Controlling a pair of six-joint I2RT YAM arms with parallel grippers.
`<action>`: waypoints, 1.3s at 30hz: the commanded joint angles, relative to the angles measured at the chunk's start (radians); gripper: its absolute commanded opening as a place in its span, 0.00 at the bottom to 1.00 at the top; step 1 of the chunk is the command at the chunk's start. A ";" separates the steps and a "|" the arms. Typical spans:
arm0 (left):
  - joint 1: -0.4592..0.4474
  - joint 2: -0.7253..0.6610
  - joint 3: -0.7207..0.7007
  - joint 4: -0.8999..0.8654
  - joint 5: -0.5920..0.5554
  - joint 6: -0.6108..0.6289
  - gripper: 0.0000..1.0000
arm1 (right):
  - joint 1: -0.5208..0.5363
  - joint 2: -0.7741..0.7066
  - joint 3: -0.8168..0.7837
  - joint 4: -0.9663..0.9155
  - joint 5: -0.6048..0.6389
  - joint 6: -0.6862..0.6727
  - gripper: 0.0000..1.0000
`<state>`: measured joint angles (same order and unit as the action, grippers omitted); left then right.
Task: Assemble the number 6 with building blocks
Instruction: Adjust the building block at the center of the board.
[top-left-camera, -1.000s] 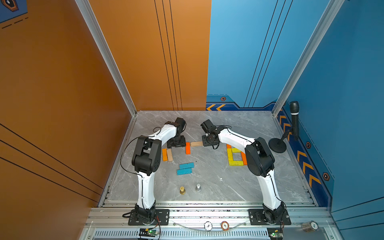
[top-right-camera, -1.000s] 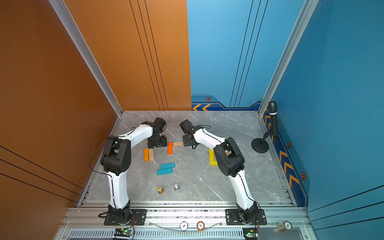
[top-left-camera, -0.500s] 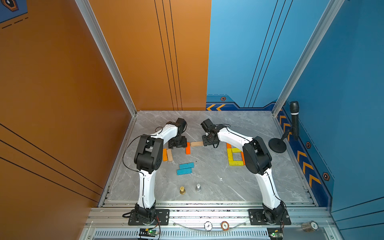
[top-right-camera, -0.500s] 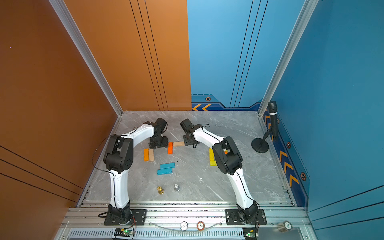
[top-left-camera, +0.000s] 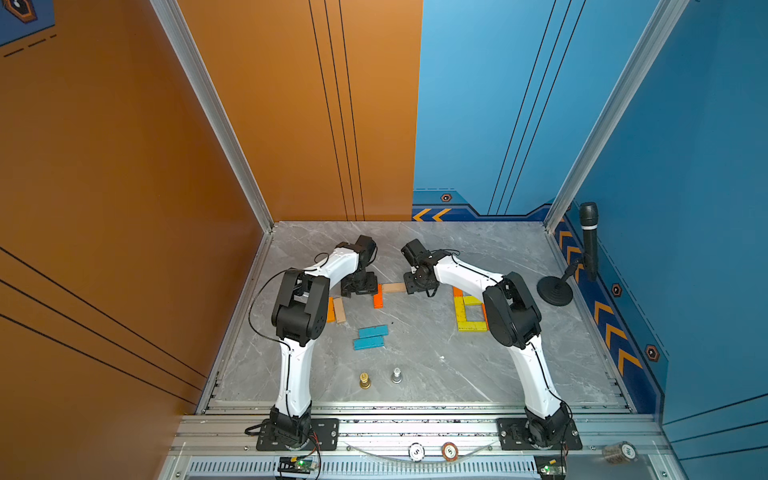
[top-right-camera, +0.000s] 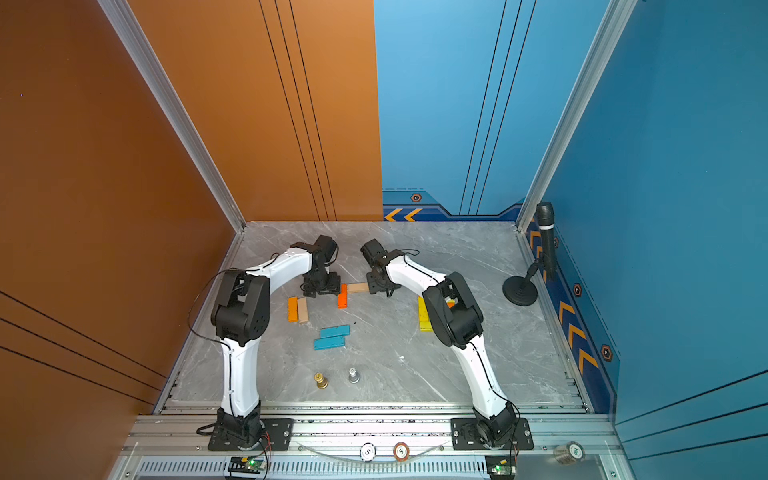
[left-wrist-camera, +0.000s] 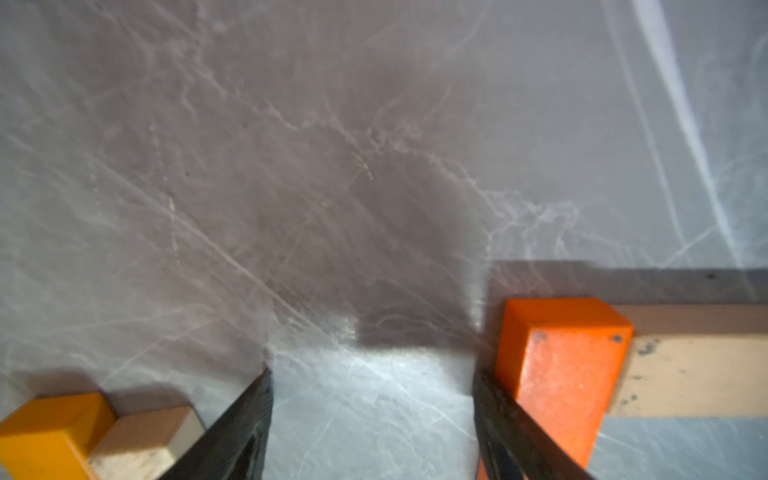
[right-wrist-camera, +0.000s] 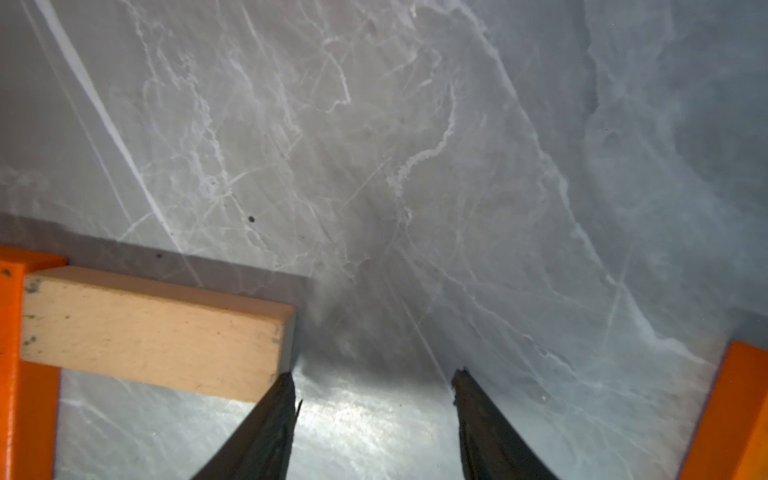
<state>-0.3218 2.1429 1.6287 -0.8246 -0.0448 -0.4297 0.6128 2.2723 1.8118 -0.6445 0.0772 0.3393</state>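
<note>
Found tan plank flat on the marble table, mid-width and toward the back, one end butted against an orange plank at right angles, making an L-shaped corner. Read this as a stroke of the numeral being squared up, well apart from the main figure. Spotted that figure off to the right: yellow planks with orange ones closing a small rectangle, likely the loop of the 6, partly hidden under the right arm's elbow. Logged spares: two teal planks side by side nearer the front, and an orange-and-tan pair at left.

Noted left gripper low over the table, jaws parted, only bare marble between, one finger alongside the orange plank; touching or just beside, cannot tell. Noted right gripper likewise parted and empty, one fingertip at the tan plank's free end. Judge both set as bumpers on opposite sides, to keep the joint tight.

Saw no tray or bin anywhere; all planks loose on the table. Left aside gold pawn, silver pawn and chips on the front rail.
</note>
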 joint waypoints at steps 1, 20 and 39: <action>-0.013 0.029 0.032 -0.022 0.025 0.009 0.77 | -0.009 0.018 0.027 -0.015 -0.020 0.004 0.62; -0.006 0.116 0.169 -0.035 0.058 0.056 0.76 | -0.056 0.034 0.061 -0.020 -0.044 -0.025 0.63; 0.028 -0.085 0.178 -0.052 0.102 -0.027 0.81 | -0.072 -0.233 -0.031 -0.040 -0.020 0.098 0.62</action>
<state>-0.3130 2.1887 1.8202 -0.8497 0.0387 -0.4294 0.5251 2.1529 1.8256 -0.6540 0.0303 0.3767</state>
